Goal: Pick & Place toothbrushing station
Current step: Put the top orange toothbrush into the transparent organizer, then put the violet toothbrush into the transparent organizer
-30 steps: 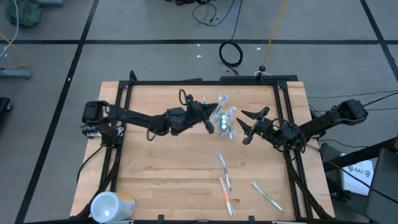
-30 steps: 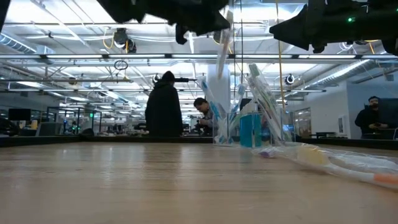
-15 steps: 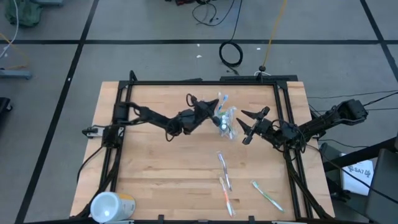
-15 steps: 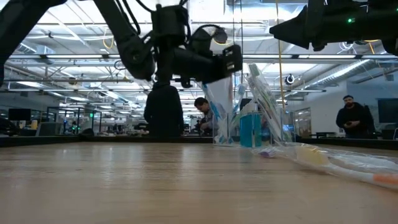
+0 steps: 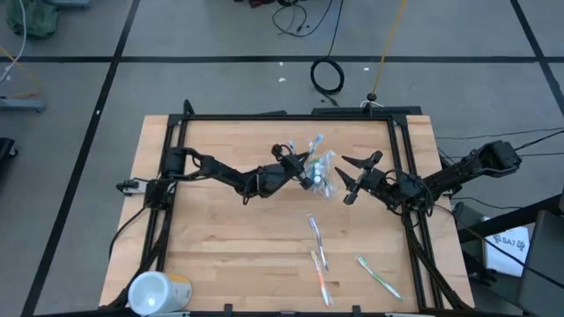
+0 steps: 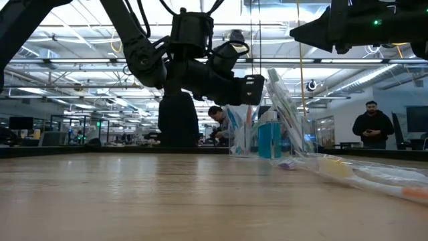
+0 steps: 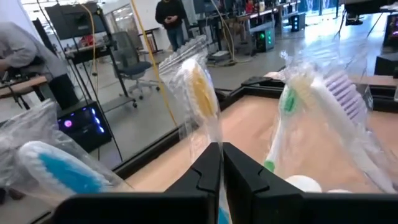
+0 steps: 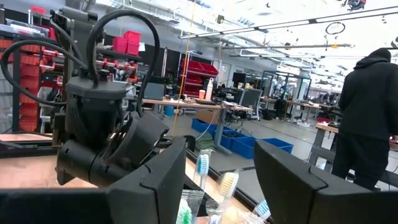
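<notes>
A small clear cup [image 5: 326,179] stands far of the table's middle with several wrapped toothbrushes and blue tubes upright in it; the low view shows the cup [image 6: 259,137] too. My left gripper [image 5: 306,173] reaches in level from the table's left, just above the cup's rim [image 6: 253,89]. It is shut on a wrapped toothbrush [image 7: 200,93] with yellow-orange bristles. A green and purple brush [image 7: 323,102] and a blue one [image 7: 56,171] stand beside that toothbrush. My right gripper [image 5: 351,179] waits open just right of the cup [image 8: 221,180]. My left gripper pinches the wrapped toothbrush between its two fingers, on the clear wrapper below the brush head [image 7: 214,138]. The fingers come level from the table's left and lie across the brush. The brush stands about upright, its head above the fingers. Its lower end is hidden behind them.
Three loose toothbrushes lie on the near right of the table [image 5: 315,233] [image 5: 321,275] [image 5: 379,276]. A large white and yellow cylinder [image 5: 159,291] lies at the near left corner. Black frame rails [image 5: 401,150] run along the table's sides. People stand in the room beyond.
My left gripper has come down from high above the table and gone a little toward the right edge, up to the cup, rolling somewhat as it came. It has stayed shut on the toothbrush, which came down with it among the cup's brushes.
</notes>
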Action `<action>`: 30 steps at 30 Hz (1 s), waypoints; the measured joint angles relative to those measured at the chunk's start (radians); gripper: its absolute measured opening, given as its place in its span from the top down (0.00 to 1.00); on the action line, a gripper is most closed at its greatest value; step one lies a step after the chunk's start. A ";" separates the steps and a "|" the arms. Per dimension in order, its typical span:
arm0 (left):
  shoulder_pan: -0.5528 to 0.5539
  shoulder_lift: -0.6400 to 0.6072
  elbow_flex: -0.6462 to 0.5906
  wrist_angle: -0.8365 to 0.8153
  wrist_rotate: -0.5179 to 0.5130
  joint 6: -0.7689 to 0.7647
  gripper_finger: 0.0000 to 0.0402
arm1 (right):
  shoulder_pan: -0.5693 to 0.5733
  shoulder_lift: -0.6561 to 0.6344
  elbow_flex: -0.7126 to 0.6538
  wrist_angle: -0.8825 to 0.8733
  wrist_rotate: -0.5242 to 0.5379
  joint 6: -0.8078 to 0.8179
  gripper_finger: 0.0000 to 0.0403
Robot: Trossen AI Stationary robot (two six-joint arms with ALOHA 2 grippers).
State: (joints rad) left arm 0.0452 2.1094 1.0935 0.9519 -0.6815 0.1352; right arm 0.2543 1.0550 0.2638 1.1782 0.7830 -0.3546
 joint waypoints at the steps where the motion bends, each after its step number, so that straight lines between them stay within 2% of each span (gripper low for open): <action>1: 0.000 0.000 0.000 -0.001 0.000 0.002 0.97 | 0.000 0.000 0.000 0.000 0.000 0.000 0.55; 8: 0.000 -0.001 0.000 -0.017 0.000 0.018 0.98 | 0.000 0.000 0.000 0.000 0.000 0.001 0.55; 15: 0.000 -0.035 0.003 -0.094 0.004 -0.044 0.80 | 0.000 0.000 0.000 -0.002 0.000 0.000 0.55; 22: -0.025 -0.128 0.003 -0.265 0.000 -0.066 0.61 | 0.000 0.000 0.000 -0.009 0.001 0.001 0.55; 25: -0.048 -0.190 0.003 -0.333 0.000 -0.072 0.57 | 0.000 0.000 0.000 -0.009 0.001 0.001 0.55; 30: -0.102 -0.295 0.004 -0.468 0.019 -0.119 0.55 | 0.000 0.000 0.000 -0.010 0.000 0.001 0.55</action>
State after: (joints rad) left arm -0.0564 1.8146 1.0973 0.4834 -0.6621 0.0166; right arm 0.2539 1.0546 0.2638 1.1680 0.7834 -0.3534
